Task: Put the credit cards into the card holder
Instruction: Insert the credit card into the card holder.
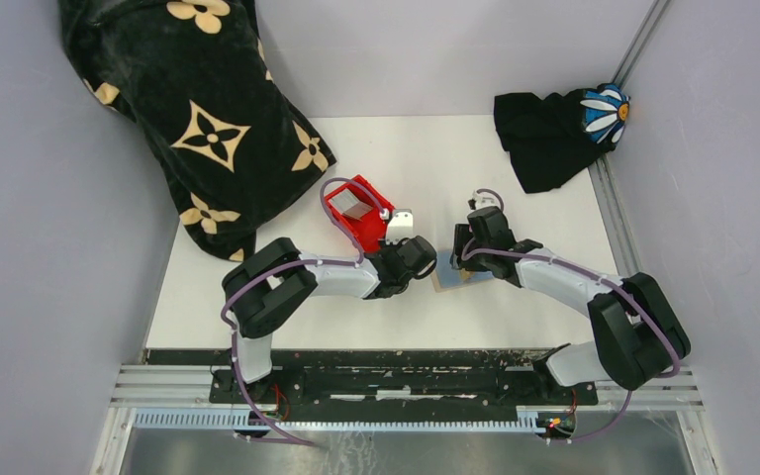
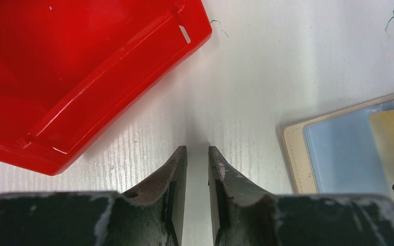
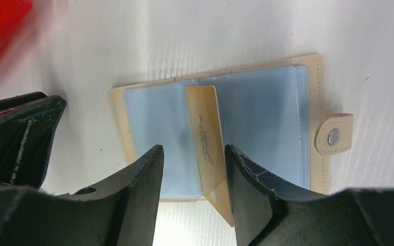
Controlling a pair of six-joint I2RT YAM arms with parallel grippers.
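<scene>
The card holder [image 3: 318,77] lies open flat on the white table, tan with pale blue sleeves and a snap tab [image 3: 333,136]. A gold credit card [image 3: 208,138] stands tilted across its middle fold, its near corner past the holder's edge. My right gripper [image 3: 192,149] is open around this card, which leans on the right finger only. My left gripper [image 2: 197,148] hovers over bare table left of the card holder [image 2: 295,154], jaws a narrow gap apart with nothing between them. From above, only the right gripper is over the holder [image 1: 448,277]. A grey card [image 1: 349,206] lies in the red bin.
The red plastic bin [image 1: 361,226] stands just left of and behind the left gripper, close to it [image 2: 56,77]. A black patterned cloth [image 1: 188,109] covers the back left. A black cloth with a daisy [image 1: 554,134] lies at the back right. Walls close in both sides.
</scene>
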